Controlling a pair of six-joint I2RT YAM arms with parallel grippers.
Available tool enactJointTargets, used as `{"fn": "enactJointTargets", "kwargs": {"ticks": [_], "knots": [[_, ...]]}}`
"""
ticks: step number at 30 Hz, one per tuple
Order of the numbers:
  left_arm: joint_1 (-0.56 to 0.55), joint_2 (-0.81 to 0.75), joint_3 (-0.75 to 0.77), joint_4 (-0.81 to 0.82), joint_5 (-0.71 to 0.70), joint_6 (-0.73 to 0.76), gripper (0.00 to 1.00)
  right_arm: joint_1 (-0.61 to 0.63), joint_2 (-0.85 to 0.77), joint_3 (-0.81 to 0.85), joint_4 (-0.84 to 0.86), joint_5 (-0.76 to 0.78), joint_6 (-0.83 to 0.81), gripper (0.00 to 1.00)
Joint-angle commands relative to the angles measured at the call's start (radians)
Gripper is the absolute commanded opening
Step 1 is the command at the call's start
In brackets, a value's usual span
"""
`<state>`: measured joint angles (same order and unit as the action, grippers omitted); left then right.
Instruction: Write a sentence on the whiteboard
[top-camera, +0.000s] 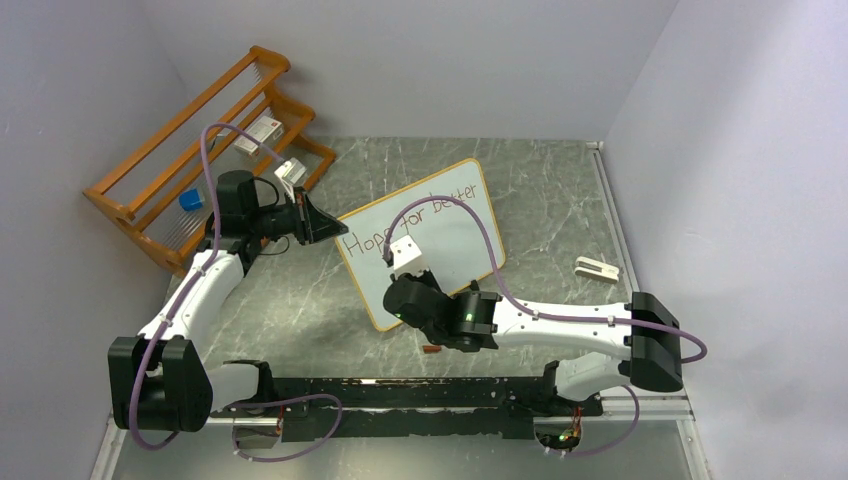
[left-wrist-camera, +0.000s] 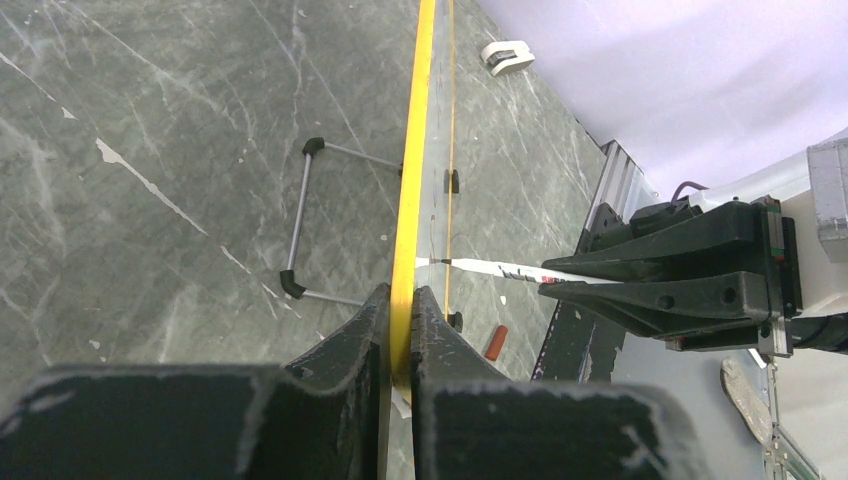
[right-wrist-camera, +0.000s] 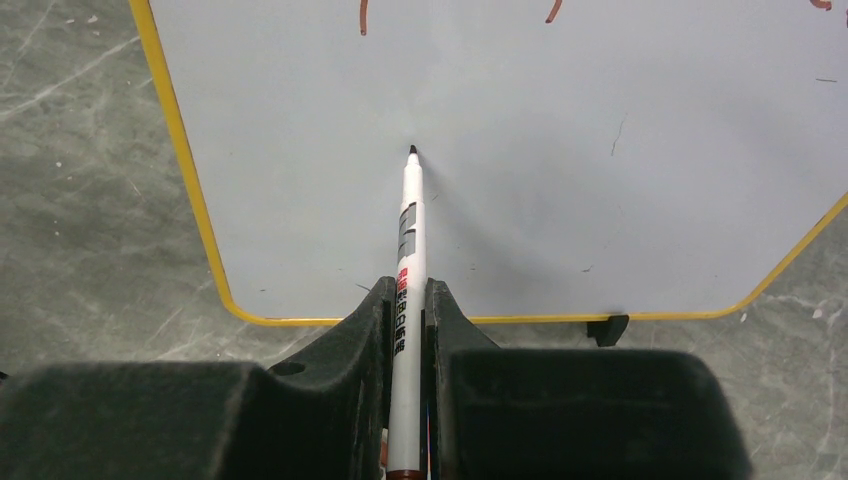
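Grey table (top-camera: 560, 190): right arm (top-camera: 560, 325) overlaps whiteboard (top-camera: 455, 215); perhaps an eraser (top-camera: 597, 268) beyond.

The yellow-rimmed whiteboard (top-camera: 455, 235) stands propped up; the sentence (top-camera: 412, 214) on it reads "Hope for better".

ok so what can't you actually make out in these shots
- Top view: the right arm covers the whiteboard below "for", so any second row of the sentence is hidden.
- Right wrist view: the top edge cuts off the writing; only stroke ends show above the marker in the right tool.
- Left wrist view: the left tool grips the board edge-on, so no words can be read.
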<state>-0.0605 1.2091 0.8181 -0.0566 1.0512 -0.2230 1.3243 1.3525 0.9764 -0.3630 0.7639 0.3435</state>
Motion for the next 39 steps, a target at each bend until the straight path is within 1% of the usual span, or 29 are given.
{"fn": "enactJointTargets", "kwargs": {"ticks": [1, 20, 39], "knots": [[-0.018, 0.032, -0.033, -0.081, -0.084, 0.063, 0.05, 0.003, 0.003, 0.032, 0.039, 0.035, -0.009, 0.00], [-0.017, 0.030, -0.031, -0.084, -0.085, 0.065, 0.05, 0.006, 0.023, 0.048, 0.058, -0.027, -0.044, 0.00], [-0.016, 0.030, -0.031, -0.084, -0.086, 0.065, 0.05, 0.006, 0.039, 0.054, -0.001, -0.095, -0.055, 0.00]]}}
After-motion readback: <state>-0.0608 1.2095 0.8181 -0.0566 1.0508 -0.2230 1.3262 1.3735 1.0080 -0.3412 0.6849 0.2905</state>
